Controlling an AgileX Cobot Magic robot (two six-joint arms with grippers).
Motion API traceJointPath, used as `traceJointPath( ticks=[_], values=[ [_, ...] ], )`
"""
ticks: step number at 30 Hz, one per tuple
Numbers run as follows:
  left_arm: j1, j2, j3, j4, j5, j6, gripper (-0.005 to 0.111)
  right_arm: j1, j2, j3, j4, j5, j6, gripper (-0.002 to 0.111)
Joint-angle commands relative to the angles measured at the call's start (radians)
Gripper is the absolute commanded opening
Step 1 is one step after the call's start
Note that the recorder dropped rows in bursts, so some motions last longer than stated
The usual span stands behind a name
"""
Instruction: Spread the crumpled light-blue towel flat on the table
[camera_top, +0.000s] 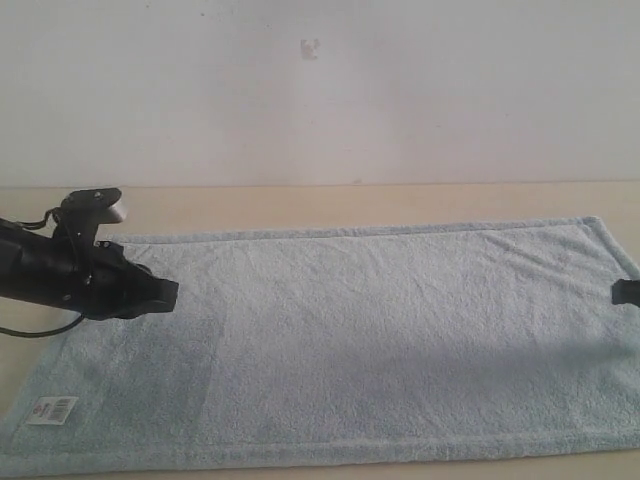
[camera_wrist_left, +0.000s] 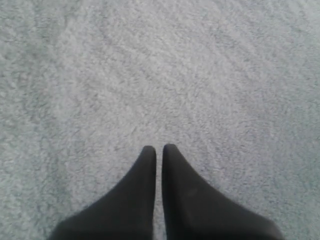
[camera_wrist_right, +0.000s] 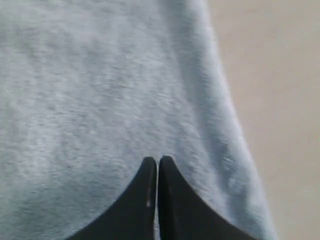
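Mid-left, the left gripper (camera_top: 168, 294) sits low over the towel (camera_top: 380, 340), fingers pinched together on nothing. The towel lies almost flat on the table (camera_top: 300, 205), filling the lower frame, its label (camera_top: 52, 410) at lower left. It looks like soft, light, floppy terry, best taken by the hemmed corners. At the right edge, the right gripper (camera_top: 625, 291) is closed and empty too

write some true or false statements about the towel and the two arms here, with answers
1. The pale light-blue terry towel lies spread flat on the light-beige wooden table. True.
2. The left jaws stand wide open. False: they are shut, over the towel.
3. A small white label sits at the towel's near left corner in the exterior view. True.
4. The right jaws are over the towel's middle. False: they are near its right edge, beside bare table.
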Motion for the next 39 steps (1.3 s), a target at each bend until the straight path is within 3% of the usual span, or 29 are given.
traceJointPath(
  ticks=[1, 6, 11, 14, 21, 28, 39],
  values=[
    [0.0, -0.003, -0.01, -0.024, 0.059, 0.008, 0.004, -0.084, -0.004, 0.0, -0.006, 0.031, 0.091, 0.001],
    [0.0, -0.003, -0.012, -0.035, -0.007, 0.006, 0.004, -0.043, -0.004, 0.0, 0.038, -0.006, 0.037, 0.001],
    [0.0, 0.028, -0.044, -0.121, -0.296, 0.006, 0.004, 0.04, -0.004, 0.0, 0.046, -0.085, 0.006, 0.001],
    [0.002, 0.065, -0.101, -0.118, -0.374, 0.008, 0.004, 0.101, -0.004, 0.0, 0.046, -0.136, -0.055, 0.001],
    [0.002, 0.14, -0.192, -0.085, -0.372, 0.008, 0.004, 0.238, -0.004, 0.0, 0.046, -0.305, -0.186, 0.001],
    [0.002, 0.223, -0.252, -0.069, -0.374, 0.008, 0.004, 0.249, -0.004, 0.0, 0.046, -0.406, -0.127, 0.001],
    [0.0, 0.321, -0.345, -0.041, -0.368, 0.008, 0.004, 0.256, -0.017, 0.0, 0.046, -0.402, -0.046, 0.001]
  ],
)
